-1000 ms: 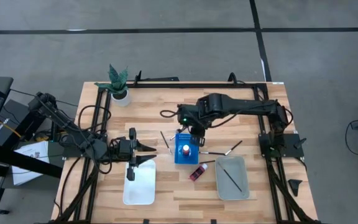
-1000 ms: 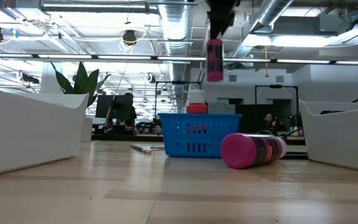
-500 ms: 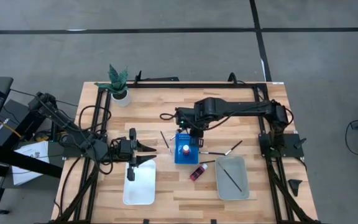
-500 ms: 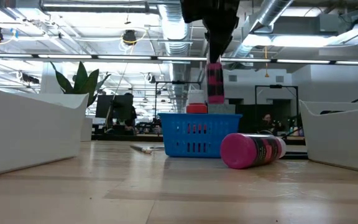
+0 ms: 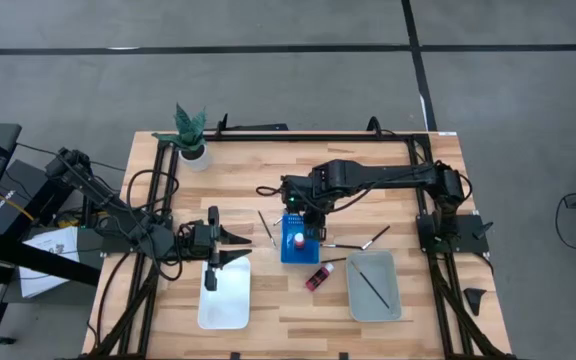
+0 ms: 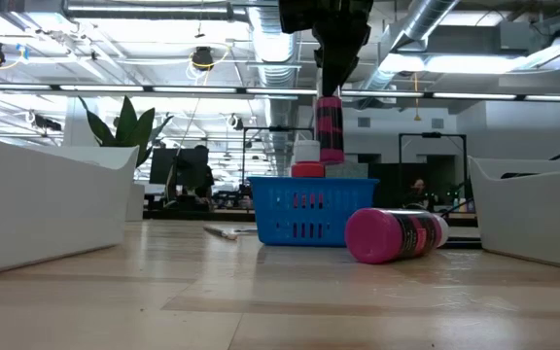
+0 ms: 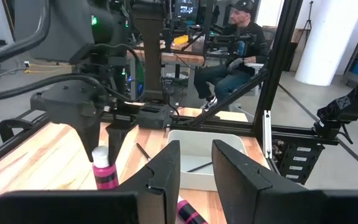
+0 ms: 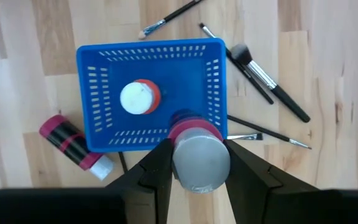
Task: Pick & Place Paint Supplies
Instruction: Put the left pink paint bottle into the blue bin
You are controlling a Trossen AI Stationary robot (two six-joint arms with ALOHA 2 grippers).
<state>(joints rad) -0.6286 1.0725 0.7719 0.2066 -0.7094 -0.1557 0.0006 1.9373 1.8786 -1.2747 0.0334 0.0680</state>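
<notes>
Over the near-left part of the table (image 5: 368,160), the left pincer (image 5: 236,246) waits at the far end of a white tray (image 5: 224,300), its fingers (image 7: 164,177) a narrow gap apart and holding nothing. Right of it, small brushes (image 5: 265,225) lie loose on the wood beside the blue basket (image 5: 299,240), where 1 red bottle (image 8: 140,98) with a white cap already stands upright. Above the basket's rim hangs the right pincer (image 8: 194,163), closed on a pink bottle (image 6: 331,128) held upright by its grey top, probably so it can go straight down and stand beside the first. It hangs over the basket's edge, so a small shift inward looks needed. Near and right of the basket, a second pink bottle (image 5: 318,276) lies on its side. Farther right, a grey tray (image 5: 374,286) holds 1 brush.
</notes>
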